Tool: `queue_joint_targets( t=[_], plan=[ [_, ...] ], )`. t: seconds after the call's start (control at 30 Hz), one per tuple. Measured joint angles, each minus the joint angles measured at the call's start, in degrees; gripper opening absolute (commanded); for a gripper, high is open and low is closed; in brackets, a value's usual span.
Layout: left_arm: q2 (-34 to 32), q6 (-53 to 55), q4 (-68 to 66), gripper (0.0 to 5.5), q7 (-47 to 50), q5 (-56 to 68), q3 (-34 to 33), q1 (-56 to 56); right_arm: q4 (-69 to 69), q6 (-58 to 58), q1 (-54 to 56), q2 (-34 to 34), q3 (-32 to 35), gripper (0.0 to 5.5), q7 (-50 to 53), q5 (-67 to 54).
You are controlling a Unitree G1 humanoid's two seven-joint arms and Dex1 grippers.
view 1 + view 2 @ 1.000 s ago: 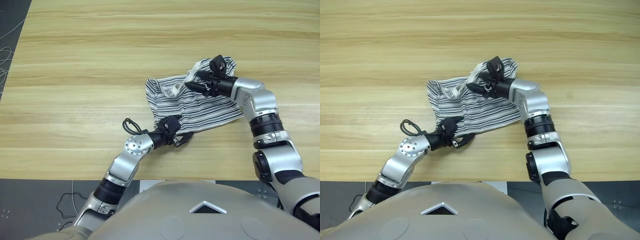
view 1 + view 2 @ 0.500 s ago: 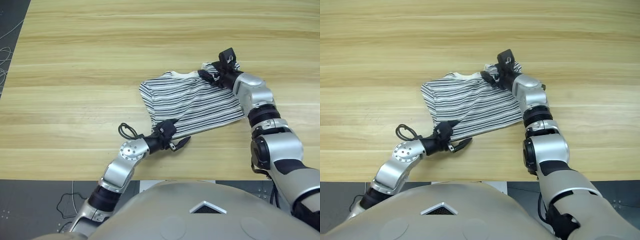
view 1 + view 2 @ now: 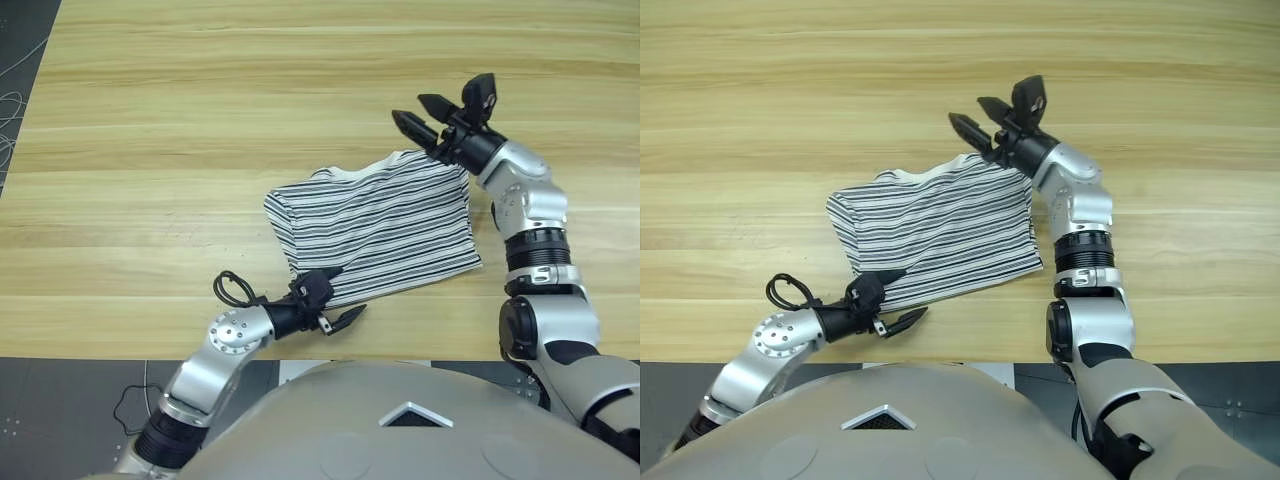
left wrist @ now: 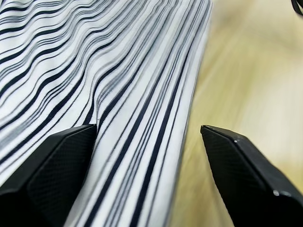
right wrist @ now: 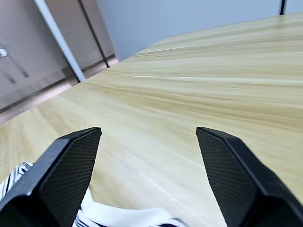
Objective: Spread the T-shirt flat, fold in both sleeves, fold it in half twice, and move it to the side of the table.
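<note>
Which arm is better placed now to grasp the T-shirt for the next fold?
Probably the left. The left end effector is open and low at the near edge of the T-shirt, one finger over the cloth. The right end effector is open, up beyond the far corner.

T-shirt [image 3: 375, 230] on table [image 3: 150, 120], left gripper [image 3: 338, 297] before it, right gripper [image 3: 415, 110] behind

silver arm shells [image 3: 528, 190], black ribbed joints [image 3: 533, 248]; cable loop [image 3: 225, 285] at left wrist; textured black wedge fingers [image 4: 57, 161]
</note>
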State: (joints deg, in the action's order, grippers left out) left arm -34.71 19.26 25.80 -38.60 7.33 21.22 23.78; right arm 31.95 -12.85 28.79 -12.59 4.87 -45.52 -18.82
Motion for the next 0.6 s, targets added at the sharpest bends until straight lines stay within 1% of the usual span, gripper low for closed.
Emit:
queue_joint_targets(
  t=[0.03,0.1,0.17,0.2,0.27,0.3,0.33,0.4,0.5,0.6],
  plan=[
    [-1.9,-2.0,-2.2,4.10,-1.8,-0.4,-1.1,-2.0,-0.6,-0.7,0.6,-0.6,0.9,3.71,0.3,-0.6],
    [-7.5,-8.9,-10.4,4.10,-5.6,-1.5,-3.7,-9.9,-2.9,-1.6,2.0,-1.1,1.8,3.71,0.5,-1.8],
    [-11.9,-15.1,-21.1,4.10,-5.9,-5.9,-4.9,-19.9,-4.4,-2.4,2.0,-1.0,1.9,3.71,0.8,-2.3],
    [-13.1,-16.5,-26.8,4.10,-4.8,-9.1,-5.0,-25.3,-5.1,-2.4,1.9,-0.9,1.9,3.71,0.8,-2.6],
    [-13.4,-18.8,-40.2,4.10,0.1,-18.7,-4.1,-36.9,-7.4,-2.7,0.9,-0.7,1.8,3.71,0.9,-2.9],
    [-12.5,-20.0,-43.4,4.10,3.0,-21.0,-4.0,-40.9,-7.7,-2.7,0.3,-0.6,1.5,3.71,0.9,-2.8],
    [-11.2,-21.5,-44.6,4.10,5.0,-22.0,-4.2,-44.2,-7.8,-2.7,0.0,-0.7,1.1,3.71,0.9,-2.7],
    [-9.1,-23.9,-45.4,4.10,7.7,-22.1,-6.3,-50.6,-6.1,0.6,-0.4,-1.9,-2.3,3.71,2.7,3.0],
    [-9.3,-24.8,-47.8,4.10,8.0,-22.2,-7.5,-50.5,-0.2,9.7,-0.3,-5.7,-8.4,3.71,6.2,14.4],
    [-9.3,-25.2,-49.4,4.10,7.5,-21.7,-8.4,-46.4,8.0,23.6,3.0,-10.8,-16.2,3.71,12.8,28.5]
  ],
)
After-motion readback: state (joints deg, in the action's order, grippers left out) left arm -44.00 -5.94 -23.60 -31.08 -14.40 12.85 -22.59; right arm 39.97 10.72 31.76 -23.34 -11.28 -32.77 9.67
